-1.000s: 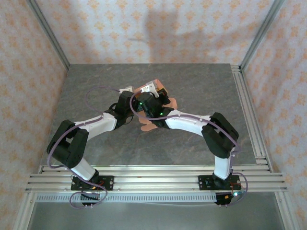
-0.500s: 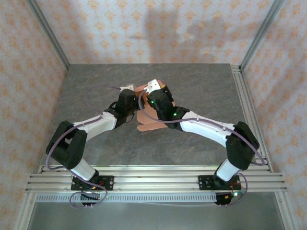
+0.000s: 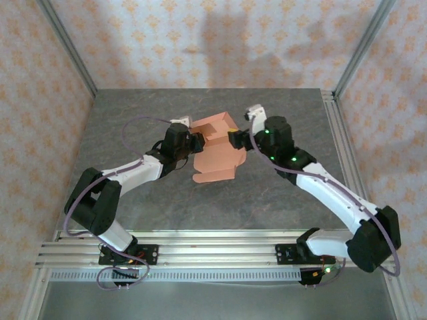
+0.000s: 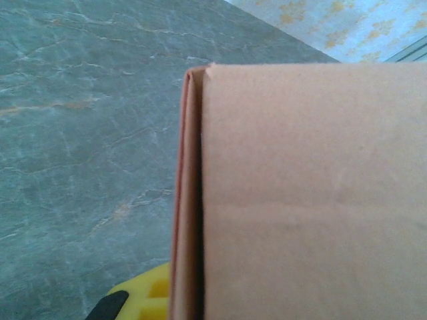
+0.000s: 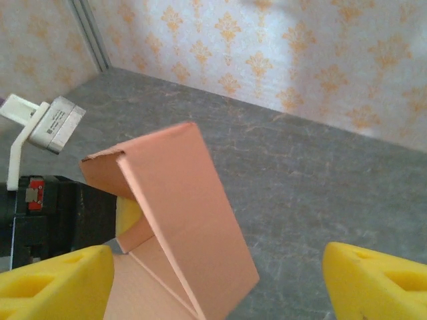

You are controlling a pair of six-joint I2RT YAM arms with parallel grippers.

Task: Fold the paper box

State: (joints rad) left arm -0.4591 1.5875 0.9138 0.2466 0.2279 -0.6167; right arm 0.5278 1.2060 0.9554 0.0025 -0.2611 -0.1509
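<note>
The paper box (image 3: 215,155) lies near the middle of the grey marbled table (image 3: 287,193), between the two arms, only partly folded. In the top view its far part stands up as a raised wall, and a flat flap spreads toward the near edge on the table surface.

The left gripper (image 3: 195,141) is at the left end of that raised wall and is clamped tight on the card. In the left wrist view the salmon card fills the right side at very close range. Its doubled edge runs straight up the picture, and one yellow finger pad (image 4: 143,297) peeks out below it, against the card.

The right gripper (image 3: 237,140) is at the right end of the raised wall, and its jaws are spread wide and hold nothing. In the right wrist view its two yellow fingers (image 5: 53,280) sit at the bottom corners, far apart, with a slanted panel of the box rising between them. The left finger lies just beside the lower card; I cannot tell whether they touch. Behind the panel the left gripper's black body shows, with a yellow pad against the back of the card. A white bracket (image 5: 27,130) carrying a small grey module stands above that body.

Walls papered in an orange pattern (image 3: 200,40) enclose the table.
</note>
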